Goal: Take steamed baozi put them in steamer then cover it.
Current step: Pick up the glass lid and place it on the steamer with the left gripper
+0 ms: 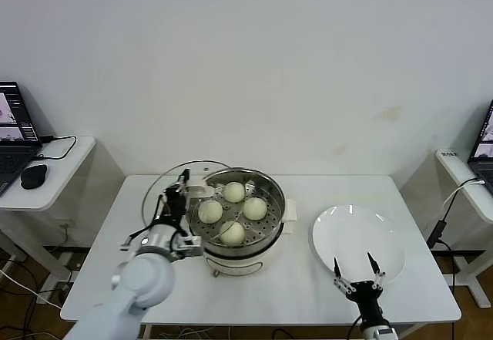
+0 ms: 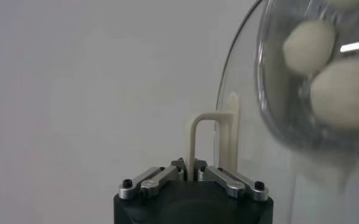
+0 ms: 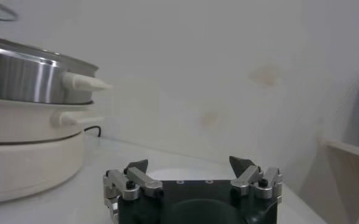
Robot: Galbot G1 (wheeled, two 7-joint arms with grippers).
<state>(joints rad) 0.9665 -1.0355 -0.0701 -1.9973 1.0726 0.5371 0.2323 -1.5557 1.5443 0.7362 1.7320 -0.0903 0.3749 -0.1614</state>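
- Baozi, steamed, four (image 1: pixel 233 211): all lying on the perforated tray inside the steamer; none on the plate. Loading judged complete.
- Steamer (image 1: pixel 271 228): shiny round pot on white base, at mid-tabletop, uncovered at this moment.
- Cover (image 1: pixel 166 186): clear glass lid with metal rim and cream handle, tilted on edge just beside the steamer on the robot's left, overlapping the pot rim in the head view; whether it touches the rim cannot be told.
- Left hand (image 1: pixel 182 195): clamped narrow on the cover's cream handle (image 2: pixel 213 143); the left wrist view shows the jaws pinched around the handle's loop, with the baozi seen through the glass.
- Right hand (image 1: pixel 359 279): fingers spread wide, holding nothing, parked at the near edge of the plate, well apart from the steamer.
- Plate (image 1: pixel 385 236): flat, white, bare, on the robot's right of the steamer.
- Tabletop (image 1: pixel 293 286): white, carrying all items.
- Remaining, by judgement: bring the cover level over the pot, seat it on the rim, release.
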